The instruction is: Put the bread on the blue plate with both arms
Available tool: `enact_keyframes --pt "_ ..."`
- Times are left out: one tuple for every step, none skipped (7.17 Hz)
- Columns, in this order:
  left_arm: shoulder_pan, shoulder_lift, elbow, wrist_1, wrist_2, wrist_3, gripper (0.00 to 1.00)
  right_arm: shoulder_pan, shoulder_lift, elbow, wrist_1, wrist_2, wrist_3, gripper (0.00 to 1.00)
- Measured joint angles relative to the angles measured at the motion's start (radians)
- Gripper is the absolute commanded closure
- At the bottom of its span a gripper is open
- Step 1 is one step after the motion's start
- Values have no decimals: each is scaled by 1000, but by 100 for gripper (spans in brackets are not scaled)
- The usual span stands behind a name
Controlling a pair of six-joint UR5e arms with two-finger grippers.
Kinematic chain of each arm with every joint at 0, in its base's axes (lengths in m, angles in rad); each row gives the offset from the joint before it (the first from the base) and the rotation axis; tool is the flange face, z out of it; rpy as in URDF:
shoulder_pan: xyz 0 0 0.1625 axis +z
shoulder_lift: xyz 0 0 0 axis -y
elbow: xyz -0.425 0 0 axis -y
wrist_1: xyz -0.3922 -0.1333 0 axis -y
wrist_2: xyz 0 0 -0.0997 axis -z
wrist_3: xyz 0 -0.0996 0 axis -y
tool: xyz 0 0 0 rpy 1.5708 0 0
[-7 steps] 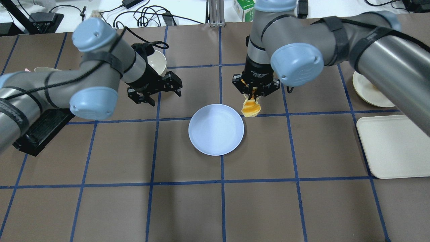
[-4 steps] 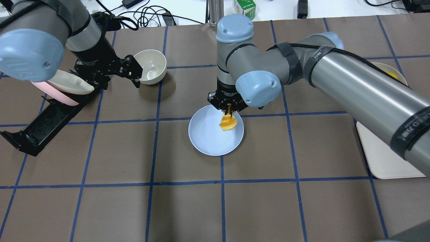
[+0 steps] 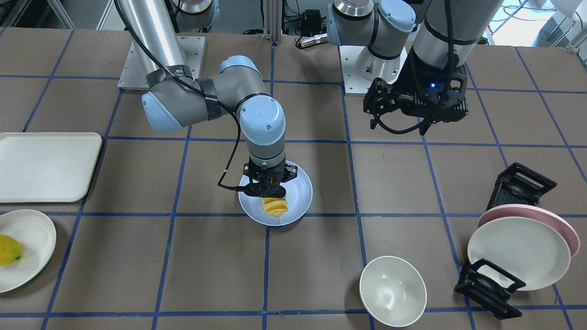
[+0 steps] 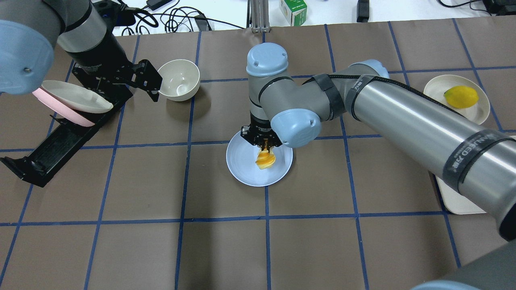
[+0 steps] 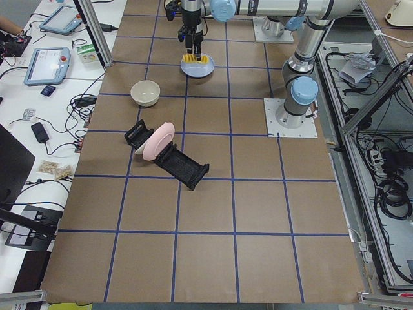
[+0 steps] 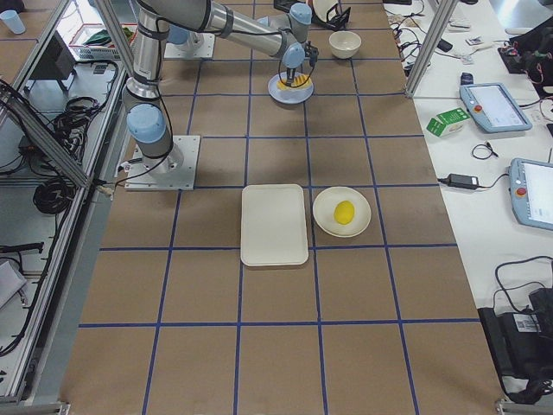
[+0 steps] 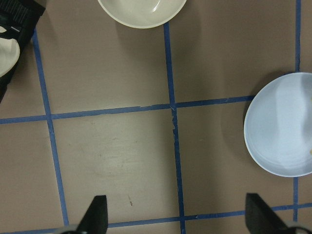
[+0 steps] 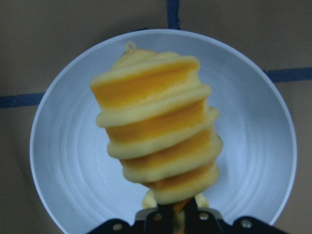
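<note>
One bread [image 8: 156,126] hangs end-down over the one blue plate [image 4: 242,165], inside its rim. Whether its lower end touches the plate cannot be told. The right gripper [image 4: 266,147] stands directly above the plate, fingers clamped on the bread's top end. The left gripper [image 4: 151,80] hovers well off to the plate's left and farther from the robot, fingers [image 7: 97,217] spread wide with nothing between them.

Also on that side of the plate:
- One bowl [image 4: 179,80]
- One black rack [image 4: 60,149] holding one pink plate [image 3: 550,220] and one cream plate [image 3: 518,252]

To the plate's right:
- One tray [image 3: 46,165]
- A second cream plate [image 4: 439,86] holding one yellow fruit [image 4: 460,96]

Past the table's far edge stands one green-and-white carton [image 4: 293,10], its print too small to read. The right arm's black strap [image 4: 469,155] bears white lettering that is not clearly legible.
</note>
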Motion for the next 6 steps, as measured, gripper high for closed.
enact_keyframes --pt "1 11 6 -15 0 0 0 5 7 10 -22 0 0 43" --pt "26 23 8 -38 -3 1 0 7 8 20 -29 0 1 35" --pt "58 34 7 -58 -11 0 0 8 6 33 -32 1 2 13" --pt "79 45 0 -79 -19 -1 0 9 3 45 -34 1 3 0" --pt "86 52 -7 -96 -24 -8 0 10 -2 47 -34 1 3 0" --pt "88 54 -11 -102 -29 -21 0 10 -12 45 -34 1 2 0"
